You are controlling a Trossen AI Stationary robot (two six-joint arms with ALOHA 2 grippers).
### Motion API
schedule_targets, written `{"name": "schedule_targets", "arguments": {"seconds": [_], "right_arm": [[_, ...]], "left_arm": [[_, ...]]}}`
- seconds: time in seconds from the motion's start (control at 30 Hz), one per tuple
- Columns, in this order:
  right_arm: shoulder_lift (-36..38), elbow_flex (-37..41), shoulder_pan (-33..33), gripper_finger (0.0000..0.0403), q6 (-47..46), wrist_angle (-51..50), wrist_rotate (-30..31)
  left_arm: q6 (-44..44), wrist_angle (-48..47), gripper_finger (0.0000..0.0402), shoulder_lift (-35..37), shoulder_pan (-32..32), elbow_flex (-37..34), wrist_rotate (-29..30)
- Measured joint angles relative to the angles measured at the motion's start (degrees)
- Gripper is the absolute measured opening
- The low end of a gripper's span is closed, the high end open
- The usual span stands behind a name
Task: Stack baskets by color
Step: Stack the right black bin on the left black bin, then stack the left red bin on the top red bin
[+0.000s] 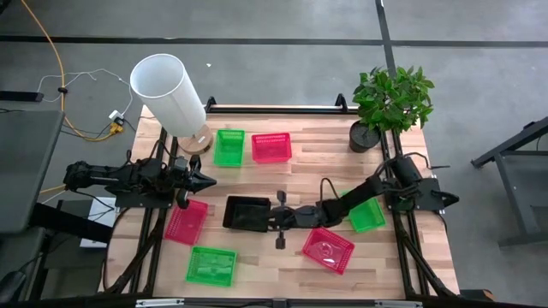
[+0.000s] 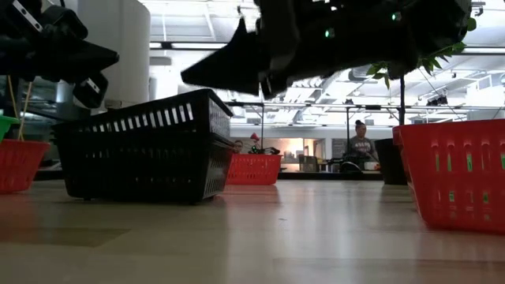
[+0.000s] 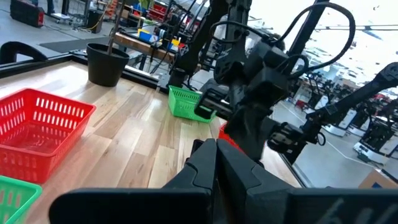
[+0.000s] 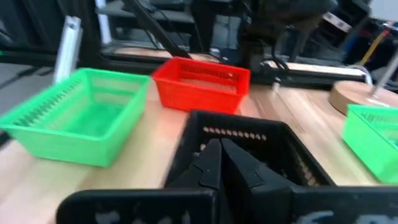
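Your stock: two stacked black baskets [image 1: 247,212] — shallow, slotted mesh walls, mid-table; green and pink ones scattered. Right gripper [image 1: 272,214] pinched shut over their rim, empty; left gripper [image 1: 209,180] likewise closed.

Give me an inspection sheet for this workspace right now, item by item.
Surface: wooden slat table, level.
Job's things: three green baskets and three pink baskets, spread out, and two black baskets, one stacked in the other.
Clutter: white cylinder and potted plant at the far edge.
Grippers: left tool shut, empty, above the table; right tool shut, at the black baskets' rim.
Cables: yellow cable and white cable on the floor.
Surroundings: a seated person in the room behind.
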State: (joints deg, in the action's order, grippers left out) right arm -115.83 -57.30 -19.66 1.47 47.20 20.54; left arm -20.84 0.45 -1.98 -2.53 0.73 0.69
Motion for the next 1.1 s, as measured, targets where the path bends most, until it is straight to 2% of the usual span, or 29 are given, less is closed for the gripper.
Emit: {"name": "schedule_targets", "arguments": {"seconds": [0.2, 0.43, 0.53, 0.63, 0.7, 0.8, 0.97, 1.03, 1.1], "right_arm": [[-0.19, 0.01, 0.59, 0.0000, -3.12, -5.35, 0.60], [-0.20, 0.02, 0.55, 0.0000, -2.32, -7.20, 0.72], [0.23, 0.06, 0.51, 0.0000, 2.28, -7.15, 1.14], [3.99, 0.08, -0.25, 0.0000, 7.75, -8.18, 3.10], [7.52, -0.09, -1.12, 0.0000, 9.97, -12.34, 5.43], [12.66, 0.01, -2.77, 0.0000, 11.31, -23.95, 9.18], [19.36, 0.36, -5.63, 0.0000, 2.42, -44.94, 12.45], [21.56, 3.16, -7.02, 0.0000, -0.90, -46.22, 14.05], [24.56, 8.01, -8.37, 0.0000, -3.24, -43.23, 16.58]], "left_arm": [[0.00, 0.00, 0.0001, 0.00, -0.01, 0.00, -0.02], [0.00, 0.00, 0.0001, 0.00, -0.02, -0.01, -0.01], [0.00, 0.00, 0.0001, -0.01, -0.01, -0.02, 0.00], [0.00, -0.01, 0.0001, -0.01, -0.01, -0.01, -0.01], [0.00, 0.00, 0.0001, 0.00, 0.00, -0.02, -0.02], [0.00, 0.00, 0.0001, -0.01, -0.01, -0.02, 0.00], [0.01, 0.07, 0.0001, -0.01, -0.01, -0.01, 0.18], [0.01, 0.88, 0.0001, -0.01, 0.02, 0.00, 2.33], [0.00, 1.08, 0.0001, 0.00, 0.00, -0.02, 4.06]]}}
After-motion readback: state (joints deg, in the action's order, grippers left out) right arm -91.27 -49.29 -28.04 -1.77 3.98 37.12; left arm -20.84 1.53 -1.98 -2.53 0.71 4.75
